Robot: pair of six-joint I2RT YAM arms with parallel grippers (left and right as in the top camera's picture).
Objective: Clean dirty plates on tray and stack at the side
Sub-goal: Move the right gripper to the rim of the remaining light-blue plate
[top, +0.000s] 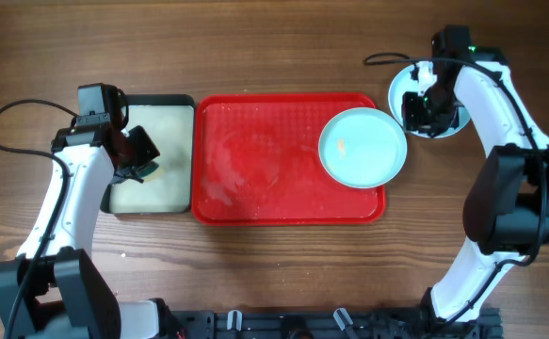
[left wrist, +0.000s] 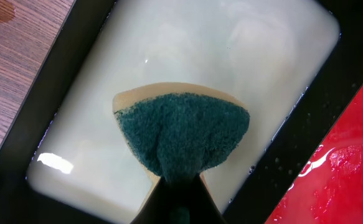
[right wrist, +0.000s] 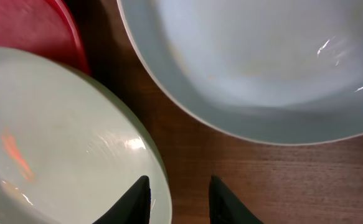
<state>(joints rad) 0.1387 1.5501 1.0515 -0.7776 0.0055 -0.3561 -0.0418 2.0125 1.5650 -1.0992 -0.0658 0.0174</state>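
From above, the red tray (top: 255, 202) lies mid-table with a smeared plate (top: 368, 155) at its right end, which overhangs the rim a little. A second plate (top: 398, 94) sits on the bare table (top: 274, 47) just beyond, partly hidden under the right gripper (top: 419, 105). I cannot tell whether a third plate lies beneath it. The left gripper (top: 144, 158) hangs over the black-rimmed tray (top: 166, 132), which is just beside the red one. The wood around both trays is bare but for the second plate, so there is room to stack at the right.

At the left wrist, the left gripper (left wrist: 180, 180) is closed on a green sponge (left wrist: 181, 134) with a tan backing, pinched at its lower edge. Below it is pale, cloudy liquid (left wrist: 169, 37). The corner of the red tray (left wrist: 349, 162) glistens wet.

At the right wrist, the right gripper (right wrist: 180, 199) has its fingers apart with nothing between them, above wood. The rim of the smeared plate (right wrist: 63, 143) is close by the left finger, and an orange smear (right wrist: 13, 152) shows on it. The second plate (right wrist: 249, 56) is just across a narrow gap.

These plates look rigid, light and glossy. They are probably slippery when wet and could chip if dropped. The shallow raised rim is the only real handhold. On the smeared plate, the overhanging edge gives a finger room underneath.
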